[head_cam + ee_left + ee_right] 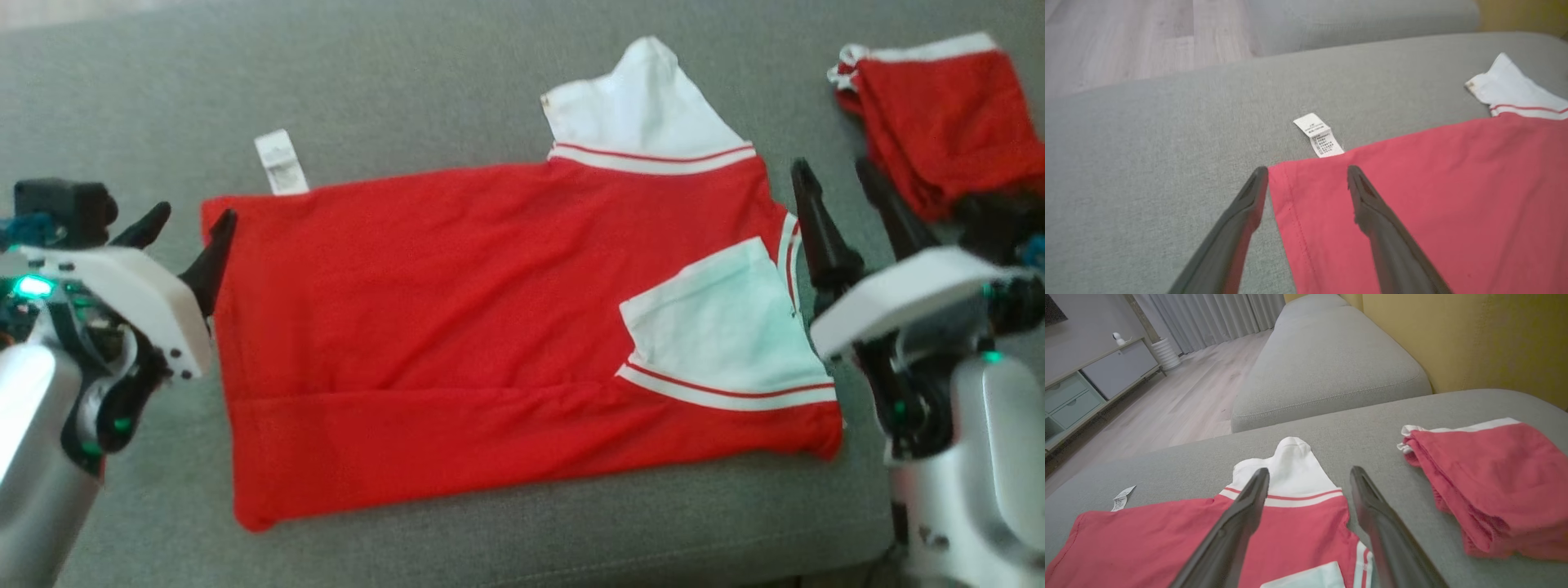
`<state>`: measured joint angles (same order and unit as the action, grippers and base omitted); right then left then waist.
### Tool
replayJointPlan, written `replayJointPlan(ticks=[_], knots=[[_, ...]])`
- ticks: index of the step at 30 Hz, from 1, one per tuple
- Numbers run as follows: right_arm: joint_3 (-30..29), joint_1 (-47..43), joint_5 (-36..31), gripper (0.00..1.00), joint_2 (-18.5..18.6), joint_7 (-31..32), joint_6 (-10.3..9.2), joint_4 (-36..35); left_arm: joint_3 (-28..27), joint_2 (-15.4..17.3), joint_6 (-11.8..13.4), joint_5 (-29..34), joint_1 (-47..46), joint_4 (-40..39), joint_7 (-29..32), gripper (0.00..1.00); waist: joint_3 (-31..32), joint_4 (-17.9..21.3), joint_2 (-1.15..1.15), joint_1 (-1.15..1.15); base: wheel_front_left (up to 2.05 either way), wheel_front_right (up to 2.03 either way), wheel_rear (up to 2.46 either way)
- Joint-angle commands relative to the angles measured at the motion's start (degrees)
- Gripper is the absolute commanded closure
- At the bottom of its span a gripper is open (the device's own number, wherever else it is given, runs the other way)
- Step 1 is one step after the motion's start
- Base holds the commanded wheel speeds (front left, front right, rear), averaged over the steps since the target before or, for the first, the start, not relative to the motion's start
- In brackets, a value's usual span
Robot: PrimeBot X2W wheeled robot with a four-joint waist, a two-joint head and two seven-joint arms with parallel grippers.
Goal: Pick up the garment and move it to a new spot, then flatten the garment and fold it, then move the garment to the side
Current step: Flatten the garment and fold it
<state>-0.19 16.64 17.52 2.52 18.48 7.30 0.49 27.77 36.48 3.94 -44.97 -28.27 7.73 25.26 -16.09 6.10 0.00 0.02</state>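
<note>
A red T-shirt (457, 327) with white sleeves is lying spread flat on a grey sofa cushion (408, 82). Its hem is pointing to the robot's left and its collar end to the right. The far sleeve (645, 106) is sticking out past the shirt's far edge. The near sleeve (722, 327) is lying folded inward over the red body, and the shirt's near long edge is turned over in a narrow band. A white care label (281, 162) is poking out onto the cushion at the far hem corner.

The left pincer (192, 219) is standing wide open and holding nothing at that hem corner. In the left wrist view one finger is sitting over the bare cushion just beside the hem and the other over the red cloth. Whether either tip is touching the fabric is hard to tell from this angle.

The right pincer (833, 171) is also gaping open and empty, just off the collar end beside the striped neckline.

A second red garment (939, 122) with white trim is lying bunched near the cushion's far right, apart from the shirt. In the right wrist view another grey cushion (1327, 363), a pale wood floor (1180, 396) and grey curtains (1208, 314) are showing beyond.
</note>
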Motion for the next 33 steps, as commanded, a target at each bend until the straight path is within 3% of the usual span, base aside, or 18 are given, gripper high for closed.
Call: replayJointPlan(ticks=[1, 10, 18, 20, 22, 27, 33], knots=[[1.55, 2.75, -0.41, 0.0, 0.36, 0.4, 0.19, -2.4, -2.65, 2.98, -0.07, 0.56, -4.22, -0.43, 0.83, 0.0, -2.05, 1.0, 0.0, -0.02, 0.0, 0.0, 0.0], [4.34, 8.41, -0.14, 0.0, 0.36, 0.38, 0.19, -1.63, -1.76, 2.27, 1.93, 1.53, -9.64, 7.34, 4.98, 0.0, -6.29, 2.47, 0.0, -0.02, 0.0, 0.0, 0.0], [5.24, 10.81, -0.66, 0.0, 0.36, 0.47, 0.19, -0.59, -0.36, 1.8, 1.44, 1.16, -10.91, 9.44, 7.94, 0.0, -7.52, 2.51, 0.0, -0.02, 0.0, 0.0, 0.0], [5.36, 11.54, -0.9, 0.0, 0.39, 0.72, 0.19, -0.41, 0.04, 1.7, 0.99, 0.94, -11.13, 9.14, 8.62, 0.56, -7.7, 2.27, 0.0, -0.02, 0.0, 0.0, 0.0], [5.7, 12.42, -1.19, 0.0, 0.74, 1.14, 0.19, -0.13, 0.37, 1.49, 0.6, 0.86, -11.37, 8.74, 8.82, 0.98, -7.83, 1.9, 0.0, -0.02, 0.0, 0.0, 0.0], [6.03, 16.5, -2.35, 0.0, 2.2, 4.39, 0.19, 3.45, 1.13, 0.4, -0.36, 1.3, -12.22, 7.13, 7.54, 1.0, -8.08, 0.18, 0.0, -0.02, 0.0, 0.0, 0.0], [5.83, 27.14, -6.75, 0.0, 5.2, 9.14, 0.19, 13.55, 1.24, -2.45, -0.66, 2.02, -13.96, 4.8, 3.37, 1.0, -9.27, -4.14, 0.0, -0.02, 0.0, 0.0, 0.0]])
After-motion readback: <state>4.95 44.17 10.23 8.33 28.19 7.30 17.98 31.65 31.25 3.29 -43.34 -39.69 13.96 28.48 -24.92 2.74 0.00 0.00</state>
